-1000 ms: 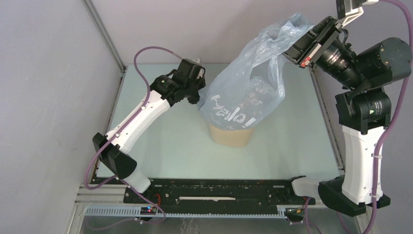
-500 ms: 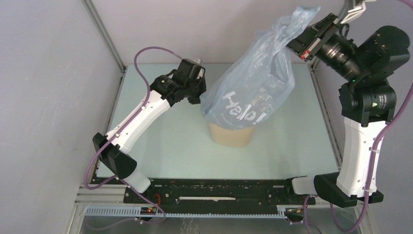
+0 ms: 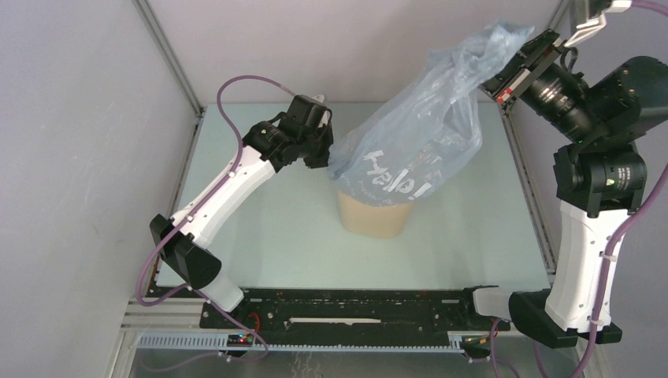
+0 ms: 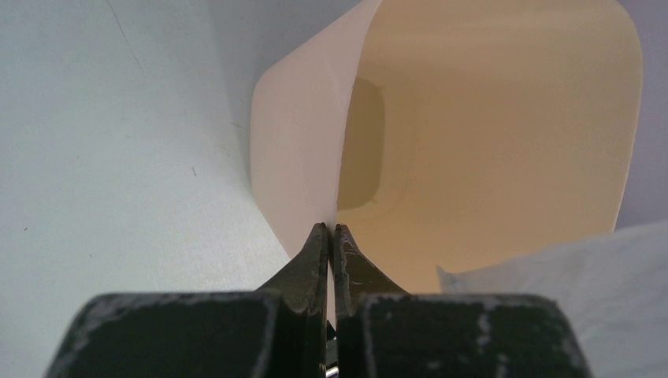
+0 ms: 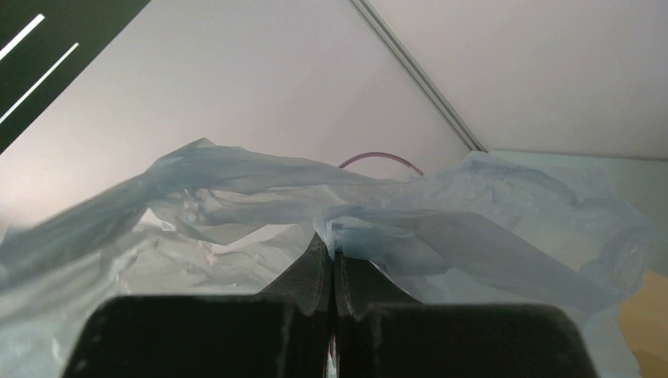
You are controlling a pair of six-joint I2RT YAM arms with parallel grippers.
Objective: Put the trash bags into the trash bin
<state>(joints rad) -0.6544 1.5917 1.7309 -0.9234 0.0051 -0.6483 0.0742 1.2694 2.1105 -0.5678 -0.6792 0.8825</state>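
Holding the blue bag [image 3: 410,150] by its top, your right pincer [image 5: 332,250] is clamped on it; the bag hangs below. Your left pincer [image 4: 331,233] is pinched on the rim of the bin [image 3: 374,222].

Lab test cell, aluminium frame [image 3: 168,59], grey panels [image 3: 71,118]

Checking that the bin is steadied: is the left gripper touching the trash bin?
Touching. The left wrist view shows the left gripper closed on the wall of the trash bin, the rim edge running straight in between its jaws.
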